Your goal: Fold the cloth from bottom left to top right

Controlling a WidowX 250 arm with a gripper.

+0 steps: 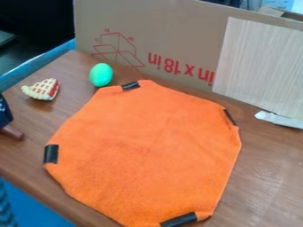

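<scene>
Zero stiffness to expect from cloth [148,153]; should handle light, soft, floppy, not slippery, not fragile. Pinch shallow at lower-left edge, between left black strip [51,154] and bottom black strip [179,220]; avoid pressing into table [266,177]. Bright orange, fuzzy, roughly octagonal, spread nearly flat on table, unfolded, black strips at four ends. End effector [12,132] at left edge of view; can't tell if apart or together.

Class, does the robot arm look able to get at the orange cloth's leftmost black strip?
Probably yes: the leftmost black strip lies uncovered at the edge of the orange cloth, though I cannot judge the arm's reach.
</scene>
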